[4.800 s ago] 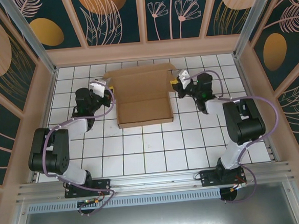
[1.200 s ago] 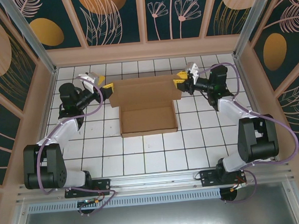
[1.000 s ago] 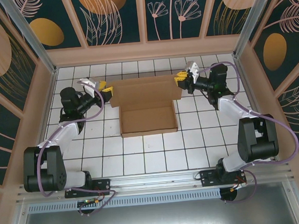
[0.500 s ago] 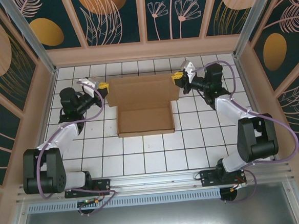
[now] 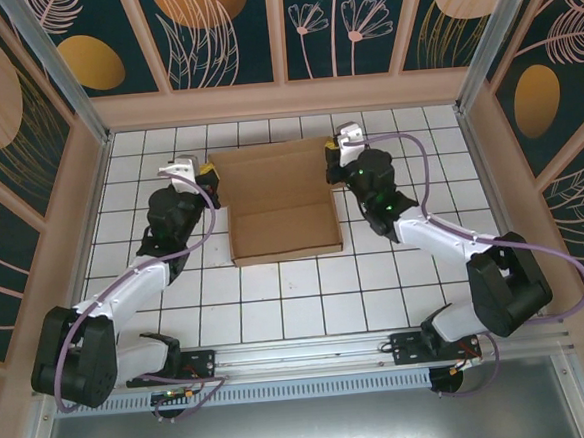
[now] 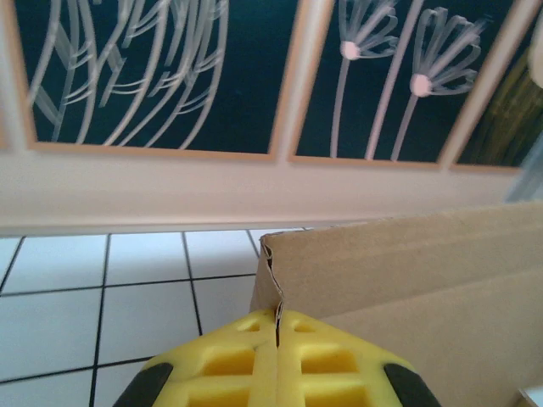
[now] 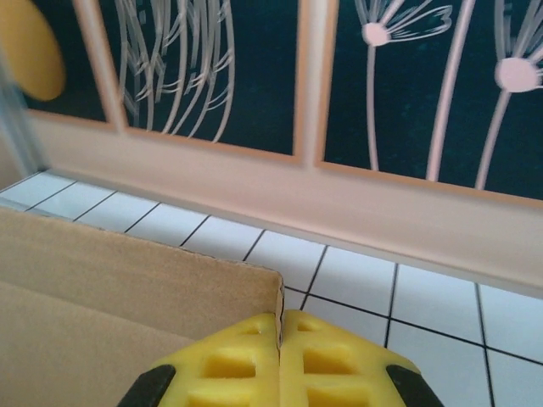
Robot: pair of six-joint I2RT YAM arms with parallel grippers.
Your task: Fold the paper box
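The paper box (image 5: 276,200) is plain brown cardboard, its near tray flat on the white tiles and its lid panel raised at the back. My left gripper (image 5: 205,171) is shut on the lid's left side flap (image 6: 280,292), with the flap's edge pinched between the yellow fingers (image 6: 229,365). My right gripper (image 5: 333,147) is shut on the lid's right side flap (image 7: 279,309), whose edge runs down into the closed yellow fingers (image 7: 331,365). Both arms reach in from either side of the box.
A low wooden kerb (image 5: 284,101) and dark flower-painted wall panels close the back, right behind the lid. Similar walls (image 5: 76,209) stand left and right. Bare white tiles (image 5: 298,299) lie between the box and the arm bases.
Both grippers have risen at the box's back corners, carrying the lid's side flaps with them. The forearms have swung in closer to the box, and the box has shifted slightly.
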